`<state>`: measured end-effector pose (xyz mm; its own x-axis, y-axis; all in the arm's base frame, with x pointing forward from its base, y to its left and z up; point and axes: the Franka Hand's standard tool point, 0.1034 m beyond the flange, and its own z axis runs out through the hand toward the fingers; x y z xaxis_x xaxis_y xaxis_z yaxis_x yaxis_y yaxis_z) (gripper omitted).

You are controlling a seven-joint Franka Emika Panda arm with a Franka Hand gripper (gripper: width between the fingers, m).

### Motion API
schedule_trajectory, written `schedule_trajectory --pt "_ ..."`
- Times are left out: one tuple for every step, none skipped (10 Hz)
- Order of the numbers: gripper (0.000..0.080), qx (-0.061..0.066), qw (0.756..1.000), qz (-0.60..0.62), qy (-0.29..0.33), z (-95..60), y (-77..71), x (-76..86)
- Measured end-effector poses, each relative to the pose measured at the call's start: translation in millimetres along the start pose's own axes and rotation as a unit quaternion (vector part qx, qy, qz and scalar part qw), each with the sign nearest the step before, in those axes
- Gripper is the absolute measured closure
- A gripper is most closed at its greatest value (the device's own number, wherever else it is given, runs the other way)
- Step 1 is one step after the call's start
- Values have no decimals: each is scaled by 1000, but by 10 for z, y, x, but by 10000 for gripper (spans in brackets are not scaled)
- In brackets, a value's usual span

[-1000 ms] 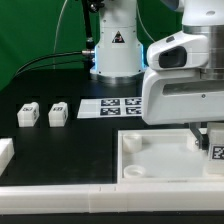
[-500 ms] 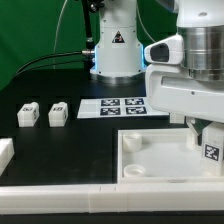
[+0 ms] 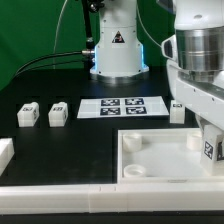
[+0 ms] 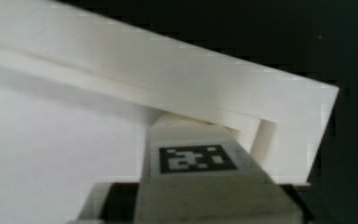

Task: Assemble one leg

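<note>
My gripper [image 3: 207, 135] is shut on a leg [image 3: 211, 149], a small white block with a square tag, and holds it over the near right corner of the large white panel [image 3: 150, 160]. In the wrist view the held leg [image 4: 195, 158] stands between the jaws, close to the panel's raised corner wall [image 4: 247, 90]; I cannot tell whether it touches. Two more legs [image 3: 28, 114] [image 3: 58, 114] lie at the exterior view's left. Another leg [image 3: 177, 112] lies beside the marker board [image 3: 122, 106].
The robot base [image 3: 115, 50] stands behind the marker board. A white block [image 3: 5, 152] lies at the exterior view's left edge. A long white rail [image 3: 90, 195] runs along the front.
The wrist has swung toward the exterior view's right, uncovering the leg beside the marker board. The held leg has stayed nearly in place over the panel's corner.
</note>
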<state>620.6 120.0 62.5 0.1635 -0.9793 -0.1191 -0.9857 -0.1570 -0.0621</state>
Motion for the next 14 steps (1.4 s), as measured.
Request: schedule_trajectory --pt "507 1 998 59 -4 3 -2 -23" --pt "507 1 995 98 -3 2 -2 -18" --pt "507 1 995 104 -3 2 -2 -15" --pt "499 1 995 97 -3 3 -2 -16" --pt "499 1 995 97 -3 3 -1 -20" --pt "321 1 995 96 -3 4 -1 -22" --pt "188 1 995 95 -3 4 -1 -23" --pt "188 1 996 87 -3 4 -1 -24" --pt "162 1 998 67 -3 4 -1 -25" --pt "152 -2 1000 29 -2 9 8 -21" --pt "152 -7 1000 -23 -3 18 24 -17" --pt "152 -14 997 -79 -4 14 37 -14" --pt "151 -21 991 -135 -4 3 43 -23" --pt "151 -26 981 -192 -1 0 47 -26"
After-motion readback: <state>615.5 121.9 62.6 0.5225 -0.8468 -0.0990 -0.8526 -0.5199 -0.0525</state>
